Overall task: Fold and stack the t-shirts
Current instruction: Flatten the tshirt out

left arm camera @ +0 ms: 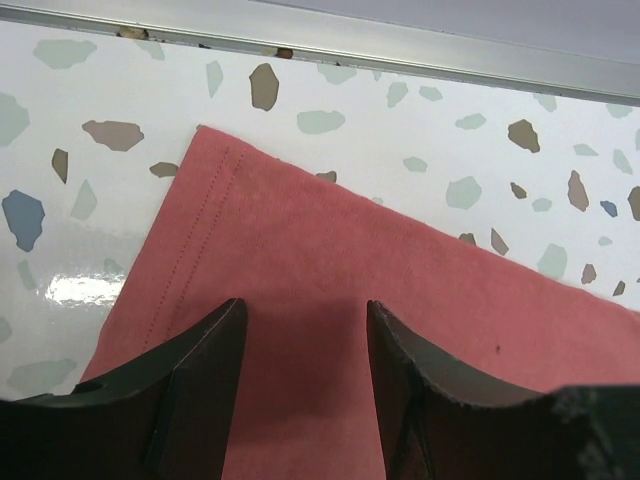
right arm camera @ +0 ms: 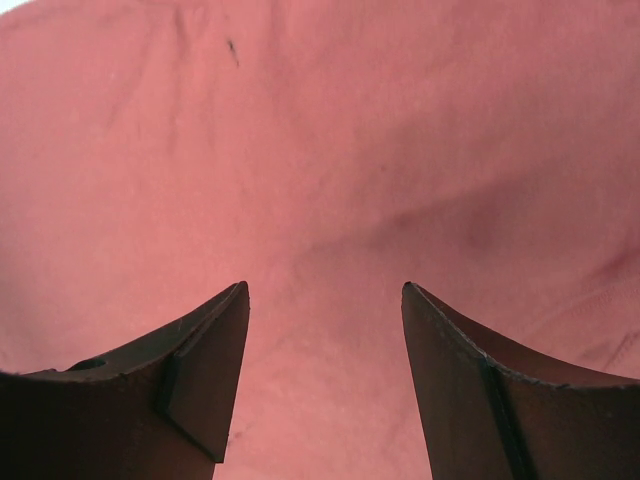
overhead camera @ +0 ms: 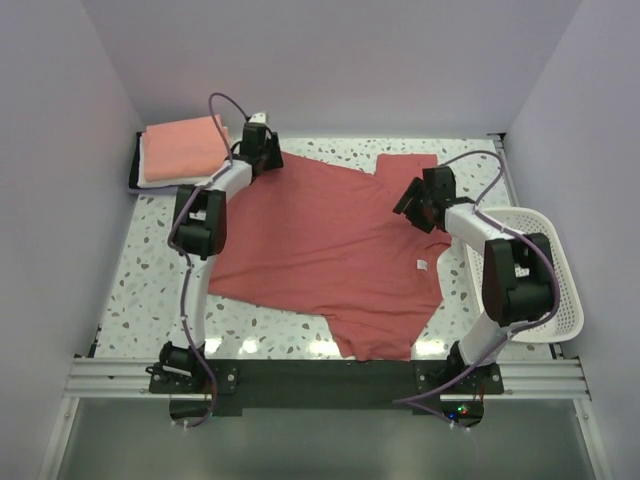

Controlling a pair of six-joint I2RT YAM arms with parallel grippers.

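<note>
The dusty-red t-shirt [overhead camera: 320, 250] lies spread flat over the middle of the speckled table, its white neck label [overhead camera: 422, 264] at the right. My left gripper [overhead camera: 262, 150] hovers open over the shirt's far-left hem corner [left arm camera: 215, 160], its fingers [left arm camera: 205, 350] apart with cloth between them [left arm camera: 305, 330]. My right gripper [overhead camera: 412, 198] hovers open over the far-right sleeve area; only red cloth [right arm camera: 320, 180] shows between its fingers [right arm camera: 215, 340]. A folded salmon-pink t-shirt [overhead camera: 185, 146] sits on top of a white folded one [overhead camera: 146, 172] at the far left corner.
A white plastic lattice basket [overhead camera: 548, 262] stands at the right edge, beside the right arm. A metal rail [left arm camera: 330, 38] runs along the table's far edge, close beyond the left gripper. Grey walls enclose the table on three sides.
</note>
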